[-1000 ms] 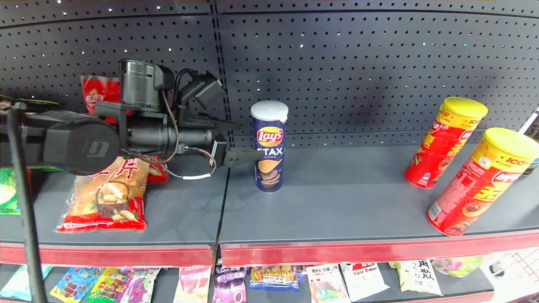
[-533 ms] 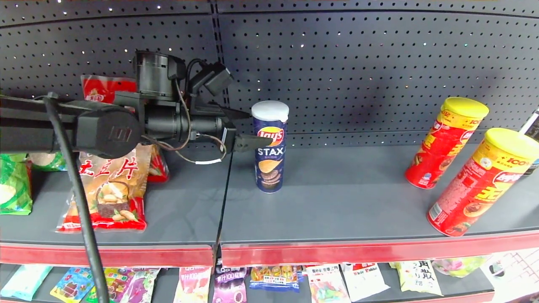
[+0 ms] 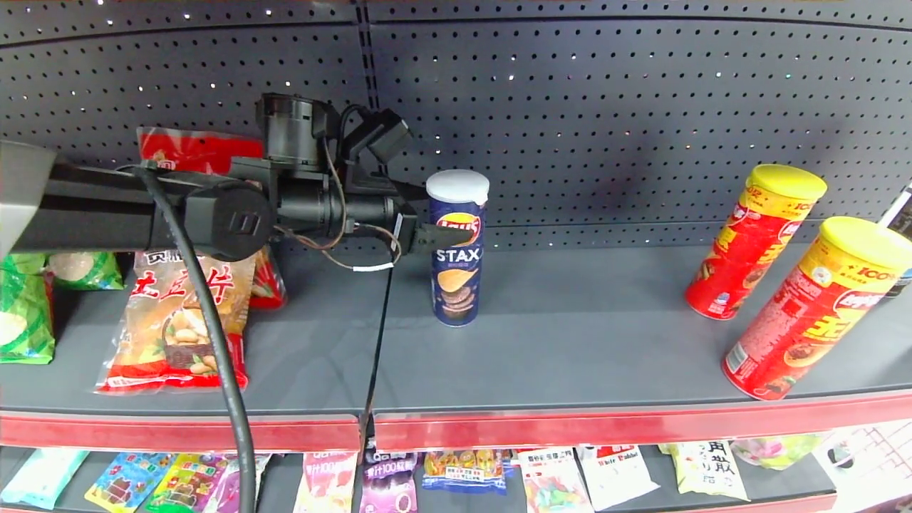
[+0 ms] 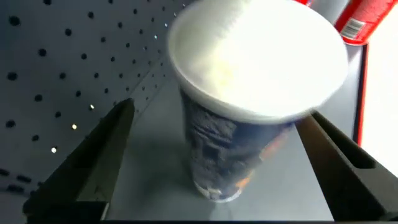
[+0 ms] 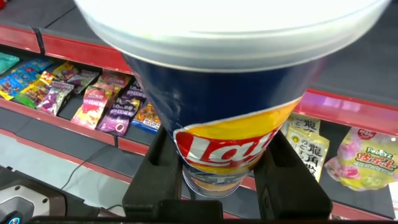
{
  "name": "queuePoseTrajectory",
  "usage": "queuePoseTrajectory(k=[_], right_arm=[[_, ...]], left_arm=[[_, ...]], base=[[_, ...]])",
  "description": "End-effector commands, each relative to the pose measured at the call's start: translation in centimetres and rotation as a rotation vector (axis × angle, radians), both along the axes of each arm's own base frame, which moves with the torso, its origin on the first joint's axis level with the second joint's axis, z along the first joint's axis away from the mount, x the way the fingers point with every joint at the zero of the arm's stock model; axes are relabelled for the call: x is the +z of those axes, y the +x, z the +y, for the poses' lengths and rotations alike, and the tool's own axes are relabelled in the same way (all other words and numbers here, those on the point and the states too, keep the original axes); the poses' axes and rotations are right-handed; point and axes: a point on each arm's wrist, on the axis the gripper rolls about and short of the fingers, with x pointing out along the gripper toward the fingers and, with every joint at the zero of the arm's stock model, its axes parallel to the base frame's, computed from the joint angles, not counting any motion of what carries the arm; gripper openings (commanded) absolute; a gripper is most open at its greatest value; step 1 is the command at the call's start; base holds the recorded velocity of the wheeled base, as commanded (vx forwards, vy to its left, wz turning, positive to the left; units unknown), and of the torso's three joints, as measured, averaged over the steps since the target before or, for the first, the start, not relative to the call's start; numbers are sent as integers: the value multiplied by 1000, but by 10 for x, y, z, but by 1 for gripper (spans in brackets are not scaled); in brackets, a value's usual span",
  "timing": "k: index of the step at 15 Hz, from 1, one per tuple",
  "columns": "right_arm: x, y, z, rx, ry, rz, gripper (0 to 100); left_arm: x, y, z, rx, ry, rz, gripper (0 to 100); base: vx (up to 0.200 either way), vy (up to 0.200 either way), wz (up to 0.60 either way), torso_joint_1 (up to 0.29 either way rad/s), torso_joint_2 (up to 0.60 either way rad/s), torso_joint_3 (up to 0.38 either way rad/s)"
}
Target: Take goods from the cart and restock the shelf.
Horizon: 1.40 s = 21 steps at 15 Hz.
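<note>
Left gripper (image 4: 217, 118) open, shelf can (image 3: 457, 285) between fingers (image 4: 106, 155), gap each side. Likely best: close on the can. Right gripper (image 5: 225, 168) clenched on second can (image 5: 236, 93).

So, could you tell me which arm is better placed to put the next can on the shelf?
Right. The right gripper is clamped on a blue can, ready to place. The left gripper is open around the shelved can, which already stands on the shelf, so it carries nothing.
</note>
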Motion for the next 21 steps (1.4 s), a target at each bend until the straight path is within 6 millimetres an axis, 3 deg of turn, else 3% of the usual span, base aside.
queuePoseTrajectory(k=[1, 8, 15, 18, 21], right_arm=[[0, 0, 0, 0, -1, 1, 0], [-2, 0, 0, -1, -1, 7, 0], [-1, 0, 0, -4, -1, 4, 0], [0, 0, 0, -4, -1, 3, 0], [0, 0, 0, -4, -1, 3, 0]], left_arm=[[-3, 5, -7, -11, 0, -2, 0], [-8, -8, -8, -29, 9, 35, 0], [-10, -73, 20, -133, 12, 114, 0], [-20, -86, 25, -166, 35, 103, 0], [-15, -91, 26, -173, 22, 87, 0]], base=[[0, 0, 0, 0, 0, 0], [0, 0, 0, 0, 0, 0], [0, 0, 0, 0, 0, 0], [0, 0, 0, 0, 0, 0], [0, 0, 0, 0, 0, 0]])
